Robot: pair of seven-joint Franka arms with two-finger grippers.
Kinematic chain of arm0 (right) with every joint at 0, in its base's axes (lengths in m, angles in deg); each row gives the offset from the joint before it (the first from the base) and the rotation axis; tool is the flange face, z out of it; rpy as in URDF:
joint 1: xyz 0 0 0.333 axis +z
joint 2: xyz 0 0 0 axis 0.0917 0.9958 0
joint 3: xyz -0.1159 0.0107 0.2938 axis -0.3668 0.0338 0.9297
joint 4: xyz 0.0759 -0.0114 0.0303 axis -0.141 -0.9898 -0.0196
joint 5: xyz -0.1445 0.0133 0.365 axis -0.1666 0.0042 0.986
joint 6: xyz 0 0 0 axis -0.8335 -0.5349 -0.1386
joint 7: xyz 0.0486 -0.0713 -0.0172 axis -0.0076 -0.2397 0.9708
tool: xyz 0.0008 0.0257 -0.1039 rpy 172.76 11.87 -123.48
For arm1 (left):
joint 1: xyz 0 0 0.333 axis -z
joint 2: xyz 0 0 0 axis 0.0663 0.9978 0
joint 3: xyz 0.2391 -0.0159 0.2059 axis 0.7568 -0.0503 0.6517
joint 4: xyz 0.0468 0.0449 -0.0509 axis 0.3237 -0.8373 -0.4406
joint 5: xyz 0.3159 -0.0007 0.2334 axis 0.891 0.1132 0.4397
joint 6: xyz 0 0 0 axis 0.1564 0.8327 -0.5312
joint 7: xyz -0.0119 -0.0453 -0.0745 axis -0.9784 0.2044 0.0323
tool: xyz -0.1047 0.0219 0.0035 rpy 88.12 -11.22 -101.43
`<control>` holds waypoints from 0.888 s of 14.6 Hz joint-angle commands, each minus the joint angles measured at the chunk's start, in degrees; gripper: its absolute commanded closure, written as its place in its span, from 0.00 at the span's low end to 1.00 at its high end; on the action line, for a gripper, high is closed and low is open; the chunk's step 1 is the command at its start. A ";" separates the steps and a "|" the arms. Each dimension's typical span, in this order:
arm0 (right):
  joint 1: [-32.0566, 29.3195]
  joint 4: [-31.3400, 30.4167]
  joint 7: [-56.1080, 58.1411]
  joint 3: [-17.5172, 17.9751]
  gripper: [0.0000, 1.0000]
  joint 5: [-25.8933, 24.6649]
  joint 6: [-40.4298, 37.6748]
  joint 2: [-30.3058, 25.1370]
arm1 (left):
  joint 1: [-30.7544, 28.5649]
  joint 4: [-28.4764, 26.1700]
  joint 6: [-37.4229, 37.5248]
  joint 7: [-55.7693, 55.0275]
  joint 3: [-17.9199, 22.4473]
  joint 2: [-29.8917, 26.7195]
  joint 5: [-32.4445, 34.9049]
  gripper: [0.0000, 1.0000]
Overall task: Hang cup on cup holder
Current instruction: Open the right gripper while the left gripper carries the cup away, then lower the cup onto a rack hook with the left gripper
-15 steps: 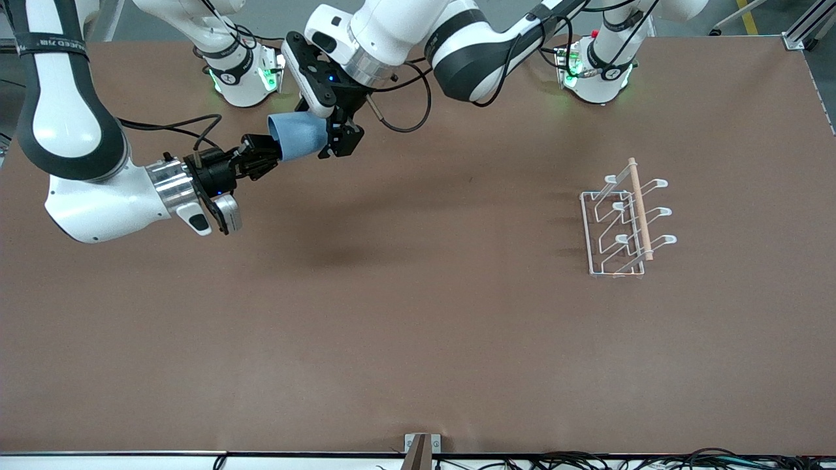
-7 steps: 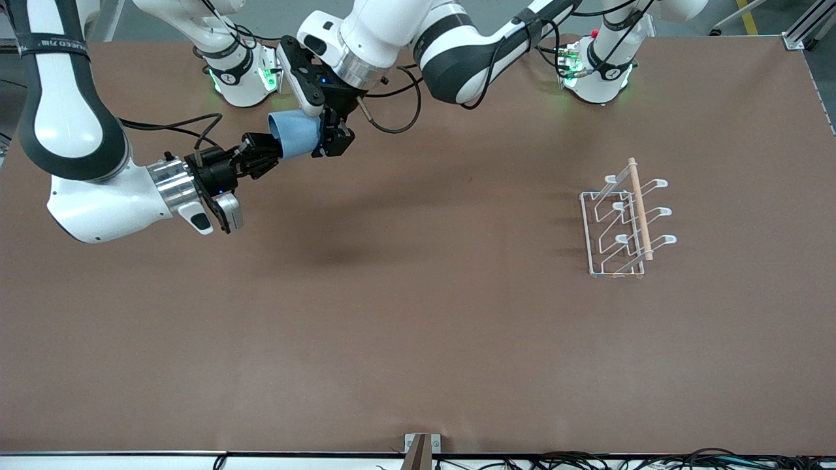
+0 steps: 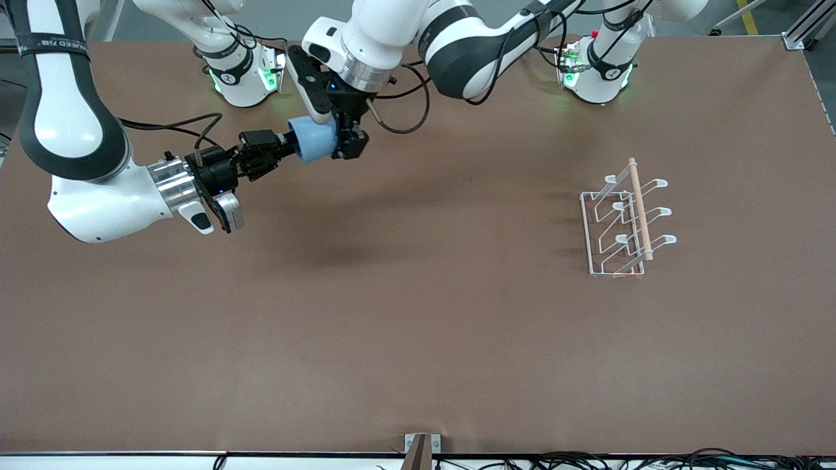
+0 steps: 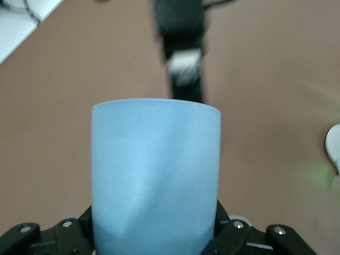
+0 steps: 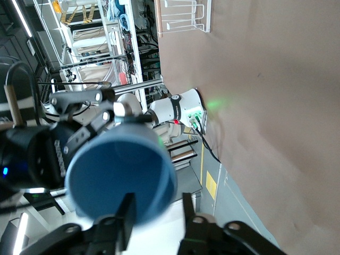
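With our left claw (image 3: 346, 140) clamped on the cup (image 3: 313, 139) in midair and our right claw (image 3: 277, 149) spread just clear, we should carry it steadily to the rack (image 3: 617, 225).

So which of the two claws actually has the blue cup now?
The left gripper, on the arm reaching from the base nearest the cup holder, clamps the cup. The right gripper is open at its rim.
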 commanded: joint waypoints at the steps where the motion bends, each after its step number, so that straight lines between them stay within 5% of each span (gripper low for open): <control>1: 0.07 -0.32 -0.50 -0.63 0.00 0.45 0.70 -0.82 | -3.51 -0.37 9.91 0.85 0.06 -3.52 0.91 0.70; 7: -1.94 -0.94 -0.59 -1.07 0.00 -10.60 10.54 -1.08 | -15.98 -0.37 36.90 11.90 -0.03 -5.90 8.36 0.69; 9: -3.26 -0.85 -0.59 -1.07 0.00 -18.23 14.22 -1.17 | -20.55 -0.64 43.49 18.67 -0.03 -5.90 12.05 0.69; 13: -4.58 -0.94 -0.67 -1.33 0.00 -32.30 21.16 -3.18 | -24.79 -1.25 49.50 35.26 0.06 -5.03 28.28 0.69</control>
